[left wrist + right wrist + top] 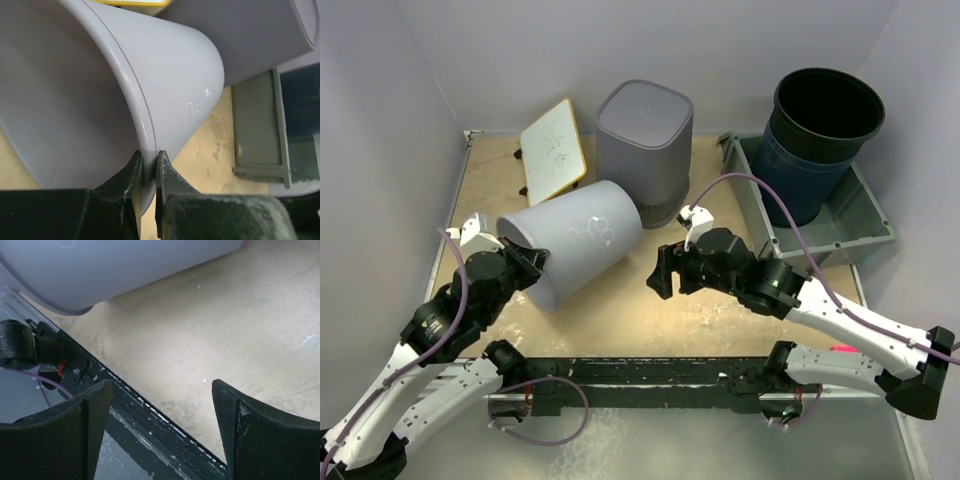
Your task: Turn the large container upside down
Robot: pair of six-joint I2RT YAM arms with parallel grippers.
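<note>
The left pincer (531,262) seems clamped on the rim of the tipped light-grey container (585,236).

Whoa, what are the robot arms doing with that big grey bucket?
The left gripper pinches the rim of the light grey container, with one finger inside and one outside. The container is tipped on its side with its open mouth toward the left arm, so it isn't upside down yet. The right gripper is open and empty, waiting beside the container without touching it.
</note>
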